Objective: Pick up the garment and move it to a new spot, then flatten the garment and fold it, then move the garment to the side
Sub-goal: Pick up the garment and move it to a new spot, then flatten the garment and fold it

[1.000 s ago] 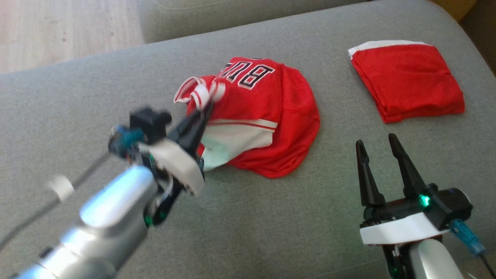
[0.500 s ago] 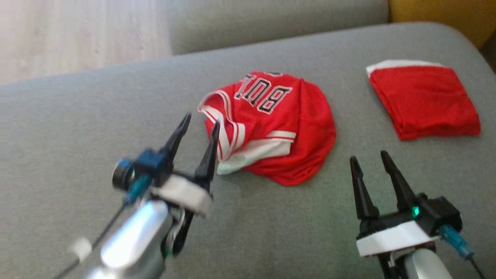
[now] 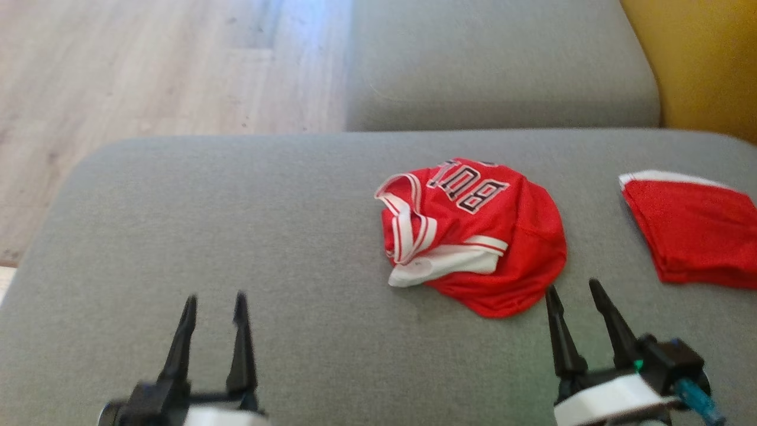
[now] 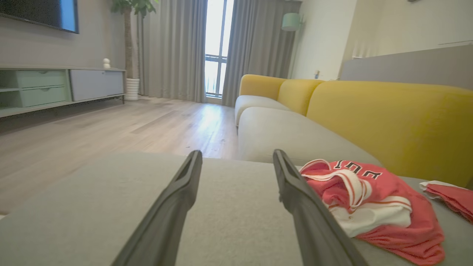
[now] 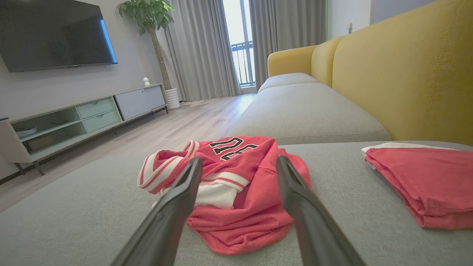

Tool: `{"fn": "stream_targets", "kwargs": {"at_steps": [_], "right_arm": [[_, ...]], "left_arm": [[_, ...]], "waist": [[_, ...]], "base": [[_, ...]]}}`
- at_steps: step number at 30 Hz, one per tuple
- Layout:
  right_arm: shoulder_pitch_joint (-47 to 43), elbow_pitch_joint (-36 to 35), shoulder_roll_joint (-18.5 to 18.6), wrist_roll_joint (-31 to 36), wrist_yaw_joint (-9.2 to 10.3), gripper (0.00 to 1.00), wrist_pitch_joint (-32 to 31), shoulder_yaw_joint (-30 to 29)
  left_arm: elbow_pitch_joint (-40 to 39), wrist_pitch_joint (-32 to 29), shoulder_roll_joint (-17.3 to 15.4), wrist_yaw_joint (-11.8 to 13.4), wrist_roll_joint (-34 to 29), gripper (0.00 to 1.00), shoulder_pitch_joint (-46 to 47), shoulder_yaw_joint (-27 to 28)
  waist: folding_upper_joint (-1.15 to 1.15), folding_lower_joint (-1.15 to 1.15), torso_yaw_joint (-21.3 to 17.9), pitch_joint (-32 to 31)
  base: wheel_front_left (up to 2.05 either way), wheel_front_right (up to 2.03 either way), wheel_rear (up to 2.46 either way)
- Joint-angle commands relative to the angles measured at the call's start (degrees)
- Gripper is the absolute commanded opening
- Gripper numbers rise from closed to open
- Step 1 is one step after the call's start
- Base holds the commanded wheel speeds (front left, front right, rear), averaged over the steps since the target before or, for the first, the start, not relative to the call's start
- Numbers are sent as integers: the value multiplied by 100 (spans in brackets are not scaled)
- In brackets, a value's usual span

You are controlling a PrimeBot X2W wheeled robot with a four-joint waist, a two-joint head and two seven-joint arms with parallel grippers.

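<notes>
The garment (image 3: 473, 234), a red jersey with white trim and black letters, lies crumpled on the grey sofa seat (image 3: 236, 236). It shows at the right of the left wrist view as the jersey (image 4: 369, 201) and ahead of the fingers in the right wrist view as the jersey (image 5: 229, 184). My left gripper (image 3: 214, 302) stands open at the lower left, well apart from the garment, nothing between its fingers. My right gripper (image 3: 572, 290) is open at the lower right, its tips just short of the garment's near hem.
A second red garment (image 3: 698, 236), folded, lies on the seat to the right. A yellow backrest (image 3: 704, 65) rises at the far right. Another grey cushion (image 3: 497, 65) lies beyond, and wooden floor (image 3: 148, 71) runs off the seat's left edge.
The left gripper let go of the garment's trim, opened and drew back to the lower left. The garment dropped into a heap. The head camera tilted up, shifting the whole picture.
</notes>
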State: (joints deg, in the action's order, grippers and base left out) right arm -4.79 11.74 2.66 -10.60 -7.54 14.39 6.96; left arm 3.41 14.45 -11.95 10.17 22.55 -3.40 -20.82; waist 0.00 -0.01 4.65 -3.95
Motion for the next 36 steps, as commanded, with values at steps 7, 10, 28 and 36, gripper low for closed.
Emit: {"fn": "stream_targets", "kwargs": {"at_steps": [7, 10, 28, 36], "right_arm": [[-269, -121, 22, -3, 5, 100, 61, 81], [-335, -105, 22, -19, 5, 100, 61, 104], [-330, -72, 21, -67, 5, 100, 61, 132], [-281, -101, 21, -35, 5, 100, 61, 151]], "left_arm": [[-393, 54, 384, -253, -652, 100, -795, 852], [-447, 54, 532, -418, -782, 100, -1036, 1042], [-324, 54, 864, -938, -1366, 100, -1193, 1554], [-63, 54, 894, -1117, -1409, 100, -1086, 1446]], "waist": [[0, 1, 331, -291], [0, 1, 344, -327], [0, 1, 240, -346], [0, 1, 133, -207]], "base": [[0, 0, 0], [0, 0, 0], [0, 0, 0], [0, 0, 0]]}}
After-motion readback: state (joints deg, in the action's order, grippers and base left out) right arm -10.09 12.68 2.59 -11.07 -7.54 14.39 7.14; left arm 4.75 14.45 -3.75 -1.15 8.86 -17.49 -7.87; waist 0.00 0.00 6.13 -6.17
